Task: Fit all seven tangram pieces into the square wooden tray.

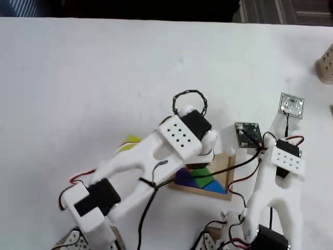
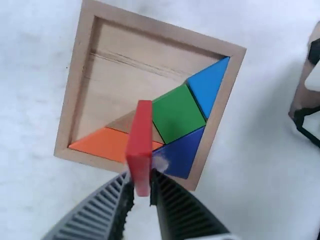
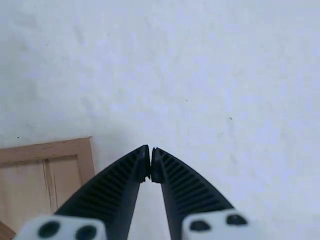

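Observation:
The square wooden tray (image 2: pixel 150 31) lies under my left gripper (image 2: pixel 141 183), which is shut on a red piece (image 2: pixel 139 145) held on edge above the tray's near side. Inside the tray lie an orange parallelogram (image 2: pixel 102 144), a green square (image 2: pixel 178 115), a light blue triangle (image 2: pixel 209 86), a dark blue piece (image 2: pixel 179 154) and a brown piece (image 2: pixel 125 123). In the high view the left arm (image 1: pixel 182 136) covers part of the tray (image 1: pixel 228 167), and a yellow piece (image 1: pixel 130 141) lies on the table beside that arm. My right gripper (image 3: pixel 150 156) is shut on nothing, over bare table just past a tray corner (image 3: pixel 80 149).
The right arm (image 1: pixel 285 162) stands right of the tray. Two small circuit boards (image 1: pixel 247 134) (image 1: pixel 291 104) sit behind it, with cables trailing. A perforated tan object (image 1: pixel 326 65) is at the right edge. The far tabletop is bare white.

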Robot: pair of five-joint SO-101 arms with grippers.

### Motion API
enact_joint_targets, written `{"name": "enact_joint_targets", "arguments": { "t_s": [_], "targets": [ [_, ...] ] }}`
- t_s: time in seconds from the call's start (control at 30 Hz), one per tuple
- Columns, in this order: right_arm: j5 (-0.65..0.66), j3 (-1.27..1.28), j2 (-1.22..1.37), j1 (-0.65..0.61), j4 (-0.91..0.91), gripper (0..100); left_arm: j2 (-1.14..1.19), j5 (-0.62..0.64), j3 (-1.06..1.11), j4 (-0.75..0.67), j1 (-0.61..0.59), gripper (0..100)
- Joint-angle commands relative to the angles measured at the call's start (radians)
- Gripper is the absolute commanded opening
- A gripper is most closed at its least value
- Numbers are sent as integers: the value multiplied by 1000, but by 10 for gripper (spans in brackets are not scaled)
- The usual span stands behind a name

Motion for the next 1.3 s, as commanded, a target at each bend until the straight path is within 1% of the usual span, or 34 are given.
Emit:
{"name": "enact_joint_targets", "arguments": {
  "t_s": [0.0,0.1,0.23,0.4,0.5,0.73,1.0,1.17,1.27],
  "targets": [
    [2,-21,-7,-7,-13,21,25,-118,2,43,176,100],
    [2,-21,-7,-7,-13,21,27,-173,3,54,209,133],
    [2,-21,-7,-7,-12,21,27,-176,3,55,216,191],
    [2,-21,-7,-19,-10,21,24,-175,-6,74,205,246],
    [2,-12,-7,-27,-13,21,16,-175,-25,89,160,250],
    [2,-8,-10,-27,-15,21,16,-173,-242,242,-64,249],
    [2,-8,-10,-27,-15,21,15,-81,-388,259,-277,249],
    [2,-8,-13,-27,-15,21,-42,52,-443,259,-440,249],
    [3,-9,-15,-27,-16,21,-108,218,-437,259,-547,248]
  ]
}}
